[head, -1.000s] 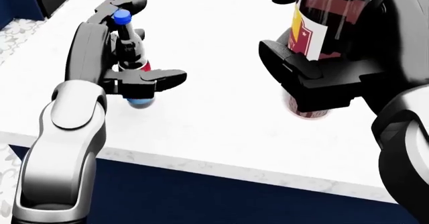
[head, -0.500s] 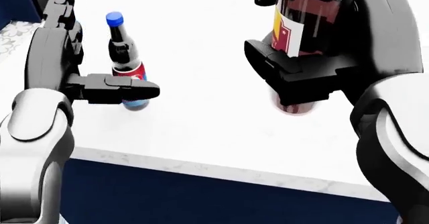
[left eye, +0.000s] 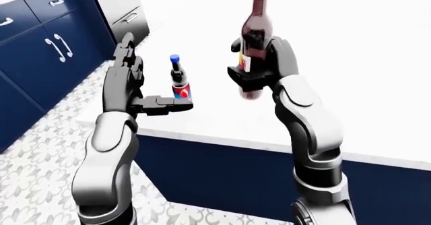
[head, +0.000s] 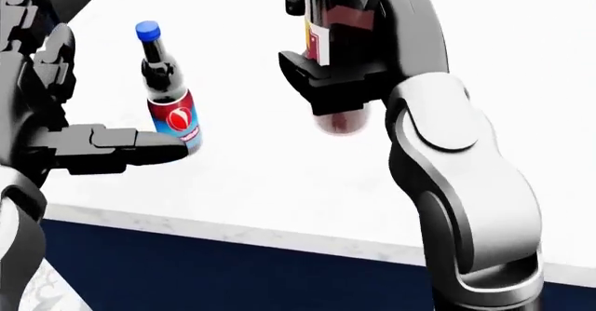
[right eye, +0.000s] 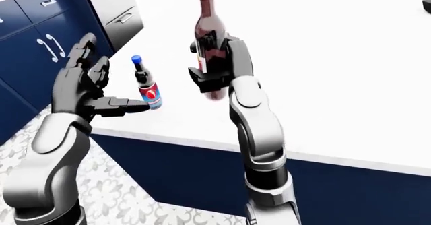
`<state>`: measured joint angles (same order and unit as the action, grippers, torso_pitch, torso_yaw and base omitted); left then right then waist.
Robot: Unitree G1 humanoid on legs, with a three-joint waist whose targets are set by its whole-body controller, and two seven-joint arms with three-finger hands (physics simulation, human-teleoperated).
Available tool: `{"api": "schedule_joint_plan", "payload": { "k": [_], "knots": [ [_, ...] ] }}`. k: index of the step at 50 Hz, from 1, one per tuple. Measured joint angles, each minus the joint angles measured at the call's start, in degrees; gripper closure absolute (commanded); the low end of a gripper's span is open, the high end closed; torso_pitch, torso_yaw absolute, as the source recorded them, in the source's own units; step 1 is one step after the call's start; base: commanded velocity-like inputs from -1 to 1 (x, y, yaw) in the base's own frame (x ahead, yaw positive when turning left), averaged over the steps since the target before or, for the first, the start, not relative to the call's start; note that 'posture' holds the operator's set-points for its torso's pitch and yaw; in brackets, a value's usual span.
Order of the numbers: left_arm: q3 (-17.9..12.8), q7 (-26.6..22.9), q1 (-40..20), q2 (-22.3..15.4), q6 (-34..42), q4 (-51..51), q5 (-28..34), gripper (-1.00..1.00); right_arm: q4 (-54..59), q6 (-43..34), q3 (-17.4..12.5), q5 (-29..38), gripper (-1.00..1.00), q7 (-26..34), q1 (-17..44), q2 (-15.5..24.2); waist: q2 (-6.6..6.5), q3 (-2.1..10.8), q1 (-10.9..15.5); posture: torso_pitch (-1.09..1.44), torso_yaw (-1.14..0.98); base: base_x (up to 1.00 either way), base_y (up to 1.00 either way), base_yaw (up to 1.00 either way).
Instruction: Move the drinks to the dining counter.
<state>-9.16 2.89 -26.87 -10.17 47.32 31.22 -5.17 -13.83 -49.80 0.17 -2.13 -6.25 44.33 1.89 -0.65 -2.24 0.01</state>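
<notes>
Right hand (head: 349, 59) grips wine bottle (left eye: 253, 33) (label text unreadable).

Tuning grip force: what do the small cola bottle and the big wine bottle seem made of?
Cola bottle: likely plastic, dark, see-through, with a blue screw cap and printed label. Wine bottle: looks like dark glossy glass with a paper-like label; a render, so uncertain.

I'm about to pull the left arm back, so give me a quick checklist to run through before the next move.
1. Small blue-capped soda bottle upright on the white counter: ok.
2. Left hand open, fingers off the soda bottle: ok, though one finger lies near its base.
3. Tall dark wine bottle gripped by the right hand: ok.
4. Wine bottle resting on the counter: no.
5. Soda bottle clear of the counter edge: ok.
</notes>
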Motion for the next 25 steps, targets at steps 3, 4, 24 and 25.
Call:
{"api": "schedule_joint_plan", "payload": {
  "k": [3, 4, 24, 25],
  "knots": [
    [0.0, 0.0, 0.4, 0.0, 0.3, 0.6, -0.3, -1.0, 1.3, 2.2, 0.4, 0.6, 1.0, 0.0, -0.7, -0.6, -0.07, 0.03, 0.0, 0.0, 0.0, 0.0, 0.0, 0.0],
    [0.0, 0.0, 0.6, 0.1, 0.4, 0.6, -0.4, -1.0, 1.5, 2.8, 0.5, 0.8, 1.0, 0.1, -0.9, -0.8, -0.07, 0.03, 0.0, 0.0, 0.0, 0.0, 0.0, 0.0],
    [-0.8, 0.8, 1.6, -0.5, 0.0, 0.3, -1.9, -1.0, 7.2, 7.8, 1.2, 1.8, 1.0, -0.4, -4.0, -3.3, -0.01, 0.06, 0.0, 0.0, 0.0, 0.0, 0.0, 0.0],
    [-0.9, 0.8, 1.6, -0.6, 0.2, 0.5, -1.9, -1.0, 7.2, 8.0, 1.2, 1.8, 1.0, -0.5, -4.1, -3.4, 0.0, 0.07, 0.0, 0.0, 0.0, 0.0, 0.0, 0.0]
  ]
}}
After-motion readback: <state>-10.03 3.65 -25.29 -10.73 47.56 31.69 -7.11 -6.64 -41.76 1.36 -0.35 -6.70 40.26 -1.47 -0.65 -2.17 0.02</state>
